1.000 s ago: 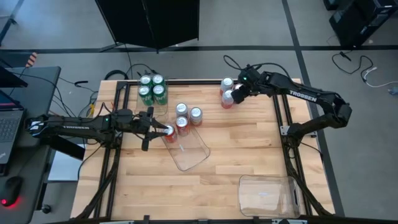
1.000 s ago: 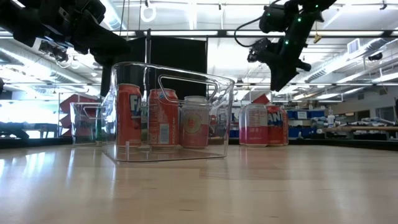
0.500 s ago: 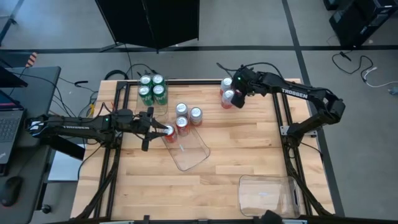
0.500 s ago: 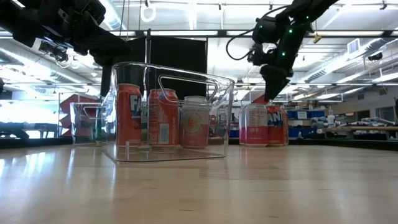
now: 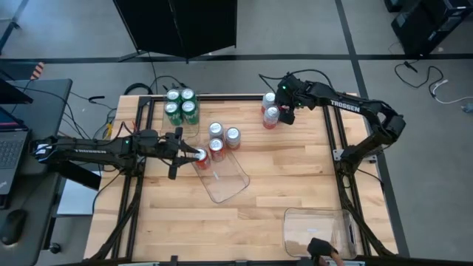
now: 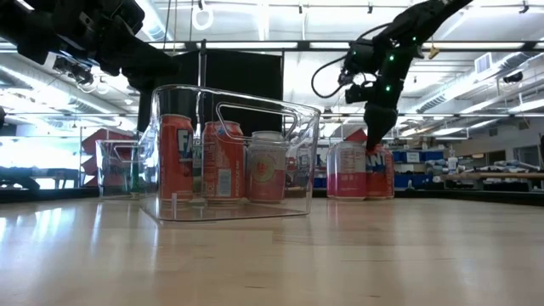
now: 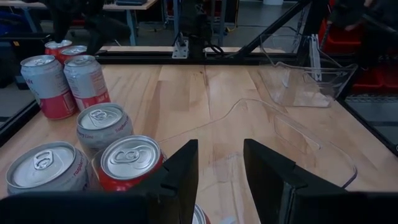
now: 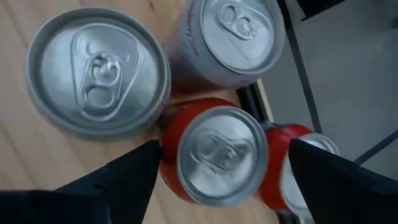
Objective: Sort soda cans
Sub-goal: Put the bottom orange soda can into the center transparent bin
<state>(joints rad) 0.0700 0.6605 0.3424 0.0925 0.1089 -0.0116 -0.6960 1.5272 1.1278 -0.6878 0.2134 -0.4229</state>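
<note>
My left gripper (image 5: 194,154) is partly open and empty above a red soda can (image 5: 200,157) standing in a clear tray (image 5: 229,181) at mid table, beside another red can (image 5: 216,145) and two silver ones (image 5: 233,135). My right gripper (image 5: 283,112) hangs open over a cluster of cans at the far right. Its fingers stand on either side of a red can's top (image 8: 217,152) without touching it, next to a silver can (image 8: 99,68). Green cans (image 5: 181,106) stand at the far left. My left gripper is above the red can, with nothing between its fingers, coming level from the table's left. The can stands upright on the tray's floor (image 6: 176,157). The left fingers do not touch it.
An empty clear tray (image 5: 318,227) lies at the near right, and a person's hand (image 5: 321,247) shows at its near edge. Bare wood stretches across the near half of the table. A black frame rail (image 5: 336,140) runs along the right edge.
My right gripper has come down from well above the cans at the far right until its fingertips are level with their tops. A person's hand has come into view at the near edge by the empty tray.
</note>
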